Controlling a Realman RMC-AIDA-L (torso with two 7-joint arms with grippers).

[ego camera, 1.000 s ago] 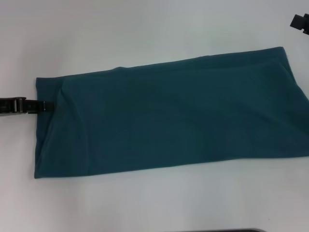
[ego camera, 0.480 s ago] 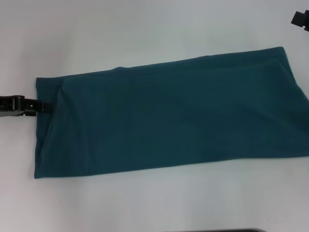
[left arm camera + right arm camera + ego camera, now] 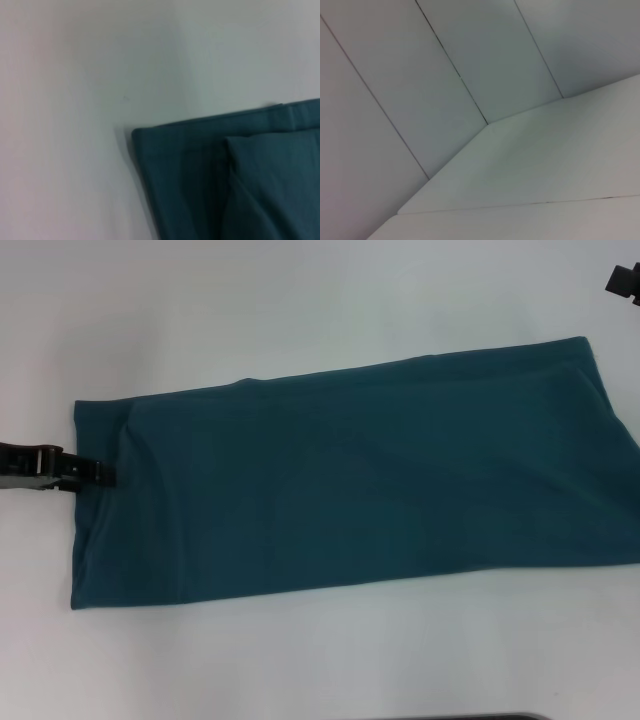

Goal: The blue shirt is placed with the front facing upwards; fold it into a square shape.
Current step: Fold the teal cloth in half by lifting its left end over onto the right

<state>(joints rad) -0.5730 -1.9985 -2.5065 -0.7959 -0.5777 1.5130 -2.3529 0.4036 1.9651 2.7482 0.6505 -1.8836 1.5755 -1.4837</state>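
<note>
White tabletop (image 3: 300, 300) carries the blue shirt (image 3: 350, 495), a long smooth folded band lying centre; left gripper (image 3: 98, 473) has advanced onto its left edge, finger spread indiscernible. Right gripper (image 3: 622, 282) stays far right, unreadable.

The blue shirt (image 3: 350, 480) is lying flat on the tabletop (image 3: 300, 300), the left hand (image 3: 100, 473) touching its left edge, the right hand (image 3: 622, 282) well apart.
</note>
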